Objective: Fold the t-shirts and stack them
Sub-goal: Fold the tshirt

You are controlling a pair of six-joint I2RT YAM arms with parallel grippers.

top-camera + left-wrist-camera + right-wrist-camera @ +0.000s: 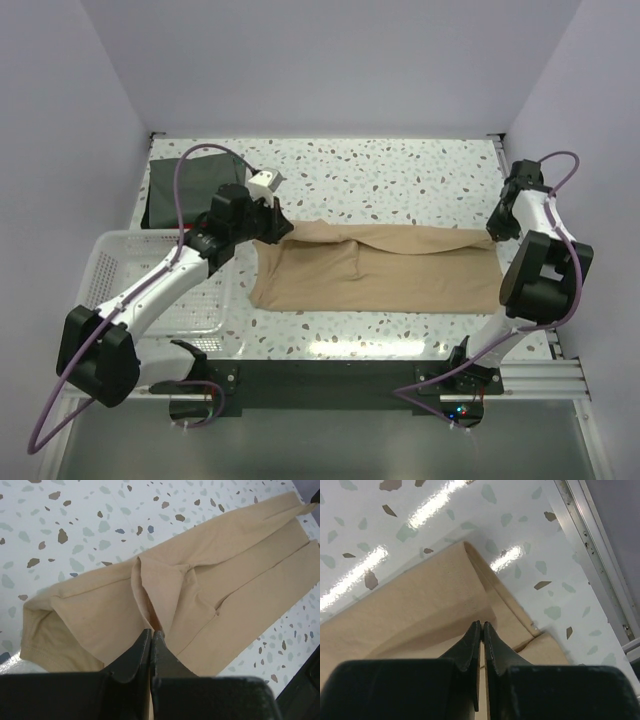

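The tan pair of trousers (375,268) lies stretched across the middle of the table, partly folded lengthwise. My left gripper (275,228) is shut on its upper left edge; in the left wrist view the cloth (210,580) rises in a pinched ridge into the closed gripper (151,631). My right gripper (493,232) is shut on the trousers' right end; in the right wrist view the closed gripper (481,625) holds the folded tan edge (420,595). The dark grey-green t-shirt (185,188) lies folded at the back left. A bit of red cloth shows under it.
A white mesh basket (150,290) sits at the left front, under my left arm. A metal rail (592,535) runs along the table's right edge, close to my right gripper. Grey walls close in the back and sides.
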